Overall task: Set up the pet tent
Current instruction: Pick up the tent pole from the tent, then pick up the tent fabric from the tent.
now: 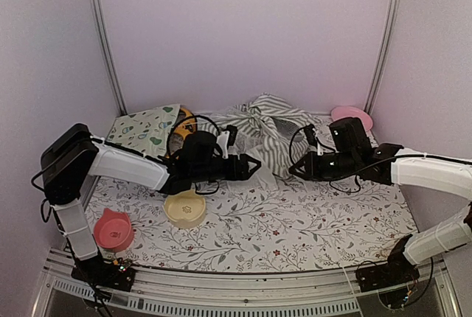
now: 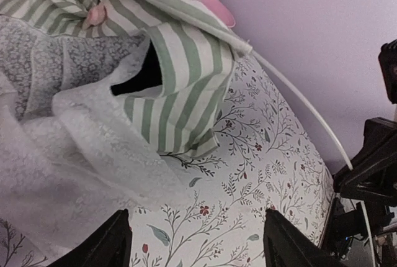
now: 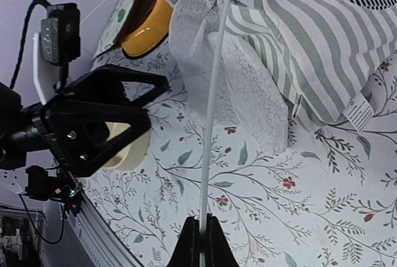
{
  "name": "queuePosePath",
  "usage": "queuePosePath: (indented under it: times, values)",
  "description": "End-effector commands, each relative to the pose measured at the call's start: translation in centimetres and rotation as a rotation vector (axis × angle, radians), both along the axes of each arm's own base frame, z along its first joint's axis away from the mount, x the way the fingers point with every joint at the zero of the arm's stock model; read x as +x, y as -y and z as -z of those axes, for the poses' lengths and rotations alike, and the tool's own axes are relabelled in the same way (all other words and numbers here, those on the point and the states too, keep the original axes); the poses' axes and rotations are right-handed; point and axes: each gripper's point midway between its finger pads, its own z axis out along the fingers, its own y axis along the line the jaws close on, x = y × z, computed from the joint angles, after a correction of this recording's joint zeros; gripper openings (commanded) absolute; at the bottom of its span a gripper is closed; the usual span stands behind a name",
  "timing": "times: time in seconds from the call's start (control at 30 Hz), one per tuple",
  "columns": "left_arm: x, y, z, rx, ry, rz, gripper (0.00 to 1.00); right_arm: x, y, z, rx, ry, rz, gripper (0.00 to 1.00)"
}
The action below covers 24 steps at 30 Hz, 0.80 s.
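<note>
Pet tent point(image 1: 267, 119) lies crumpled at back centre of desk point(image 1: 295, 228). Right tool point(image 3: 200, 242) pinches its thin white pole point(image 3: 209, 118). Left tool point(image 2: 197, 245) spread, empty, just beside lace flap point(image 2: 80, 149).

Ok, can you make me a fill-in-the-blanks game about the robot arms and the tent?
The right gripper is shut on a thin white ___.
The left gripper is ___, with nothing in it.
The pet tent has green and white ___.
Missing words: pole, open, stripes.
</note>
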Motion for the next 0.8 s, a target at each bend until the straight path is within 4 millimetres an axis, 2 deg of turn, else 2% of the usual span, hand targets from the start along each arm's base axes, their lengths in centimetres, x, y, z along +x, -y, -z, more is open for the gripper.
queuePosePath:
  times: [0.0, 0.1, 0.23, 0.33, 0.43, 0.47, 0.7, 0.77]
  values:
    - [-0.9, 1.7, -2.4, -0.093, 0.079, 0.059, 0.72, 0.9, -4.4, -7.5, 0.210, 0.144, -0.062, 0.00]
    - [-0.3, 1.9, -3.0, -0.119, 0.097, 0.025, 0.72, 1.1, -5.1, -9.0, 0.257, 0.164, -0.057, 0.00]
    - [0.9, 1.6, -2.3, -0.105, 0.107, -0.040, 0.72, 1.4, -5.4, -10.4, 0.300, 0.173, -0.039, 0.00]
    - [2.0, 1.9, -2.2, -0.089, 0.132, -0.074, 0.80, 1.2, -5.4, -11.3, 0.315, 0.183, -0.029, 0.00]
    - [2.6, 3.4, -3.3, -0.124, 0.156, -0.047, 0.81, 1.1, -5.2, -12.0, 0.333, 0.187, -0.017, 0.00]
    - [2.7, 4.2, -2.2, -0.114, 0.148, -0.034, 0.80, 1.0, -5.2, -12.1, 0.340, 0.181, -0.016, 0.00]
    - [4.5, 7.9, -1.4, -0.119, 0.158, -0.054, 0.80, 0.5, -4.9, -12.6, 0.353, 0.163, 0.000, 0.00]
    - [4.8, 8.6, -0.8, -0.122, 0.153, -0.071, 0.83, 0.4, -4.8, -12.8, 0.356, 0.159, 0.005, 0.00]
